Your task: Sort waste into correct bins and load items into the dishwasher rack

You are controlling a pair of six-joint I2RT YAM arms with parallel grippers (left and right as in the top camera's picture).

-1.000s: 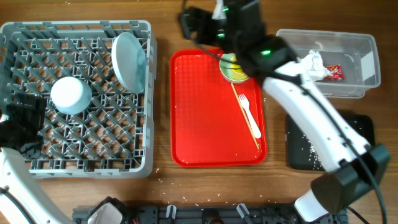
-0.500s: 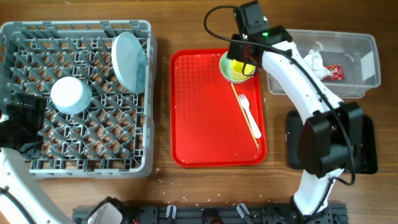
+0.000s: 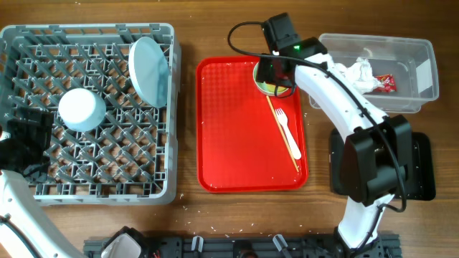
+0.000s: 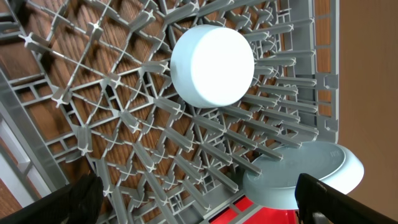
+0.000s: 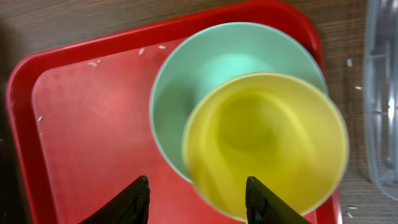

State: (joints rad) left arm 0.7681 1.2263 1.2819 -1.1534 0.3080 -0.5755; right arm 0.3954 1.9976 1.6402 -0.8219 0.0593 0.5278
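the left claw (image 4: 202,199) gapes wide and empty over the large square grey plastic dishwasher rack (image 3: 86,30). ahead of it a small white bowl (image 4: 212,65) sits on the pegs, with a round pale plate (image 4: 305,171) near one finger. the right claw (image 5: 199,202), only part open, straddles a small yellow cup (image 5: 267,140) nested in a pale green bowl (image 5: 186,93) on the red serving tray (image 5: 81,137).

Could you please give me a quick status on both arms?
Right gripper part open, above the yellow cup in the green bowl. Left gripper open, empty, over the dishwasher rack. Fork and chopsticks lie nearby on the red tray.
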